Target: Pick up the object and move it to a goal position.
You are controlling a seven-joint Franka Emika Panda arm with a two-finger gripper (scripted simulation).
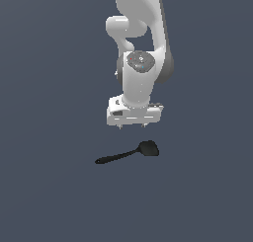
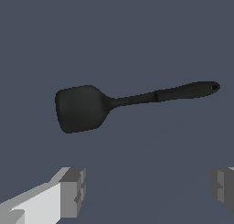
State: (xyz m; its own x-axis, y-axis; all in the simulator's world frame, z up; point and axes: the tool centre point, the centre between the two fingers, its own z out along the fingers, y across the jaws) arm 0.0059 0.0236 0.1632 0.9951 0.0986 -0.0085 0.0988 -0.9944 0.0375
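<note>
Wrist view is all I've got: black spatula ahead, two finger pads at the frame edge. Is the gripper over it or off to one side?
Observer: In the exterior view the gripper hangs above the spatula and apart from it, roughly over the neck where the handle meets the head.
Operator: Which way does the head point out there?
Observer: Head lies toward the exterior view's right, the handle tip toward its left and slightly nearer the camera.
Operator: Anything else near it?
Observer: Only the bare dark floor shows around it, and the spatula lies flat on it.
</note>
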